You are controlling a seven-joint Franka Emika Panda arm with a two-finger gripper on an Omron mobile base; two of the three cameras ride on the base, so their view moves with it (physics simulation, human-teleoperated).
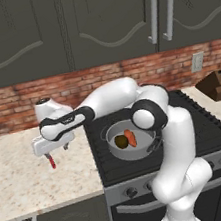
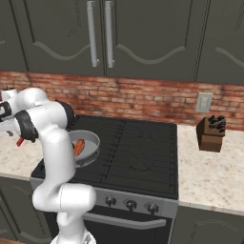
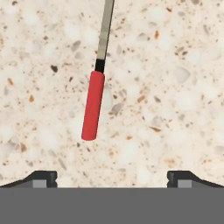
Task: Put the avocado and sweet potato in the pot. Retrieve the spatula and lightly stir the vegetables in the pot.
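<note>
Speckled counter [image 3: 175,87] under red-handled spatula [image 3: 93,105] — avocado [image 1: 121,141] potted.

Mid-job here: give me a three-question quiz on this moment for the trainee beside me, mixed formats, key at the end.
1. True or false: the avocado and sweet potato already lie inside the pot.
2. The spatula lies on: A) the stove, B) the speckled counter, C) in the pot.
3. Fill in: the gripper hangs over the spatula's red handle with its jaws ____.

Key: 1 true; 2 B; 3 open, nothing held.
</note>
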